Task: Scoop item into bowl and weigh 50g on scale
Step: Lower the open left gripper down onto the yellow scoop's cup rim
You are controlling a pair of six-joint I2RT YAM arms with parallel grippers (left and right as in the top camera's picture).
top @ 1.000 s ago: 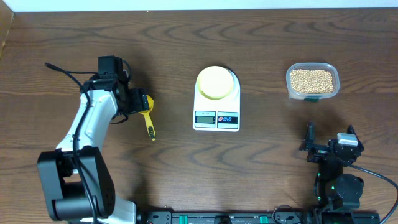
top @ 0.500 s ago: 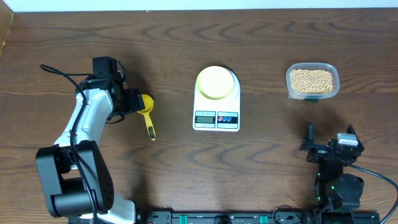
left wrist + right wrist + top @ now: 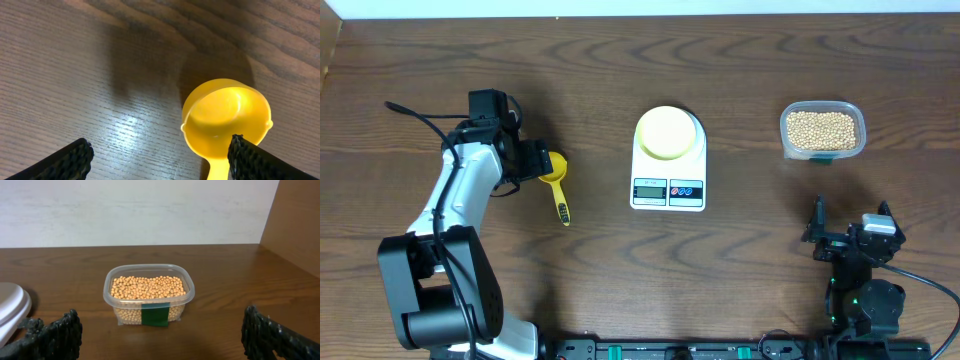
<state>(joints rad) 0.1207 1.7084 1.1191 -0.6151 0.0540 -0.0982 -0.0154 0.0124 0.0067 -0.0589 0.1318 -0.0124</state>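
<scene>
Wooden table: left gripper stood open, empty, beside yellow scoop.
Its cup lay at the gripper's 3 o'clock, handle toward 6; left arm nearer.

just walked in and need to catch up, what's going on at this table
The left end effector hangs open over the cup end of the yellow scoop, which lies on the table, not yet gripped. The pale-yellow bowl sits on the white scale and looks empty. The beans are in their clear container to the right. The right end effector sits open near the front edge, facing that container.
</scene>
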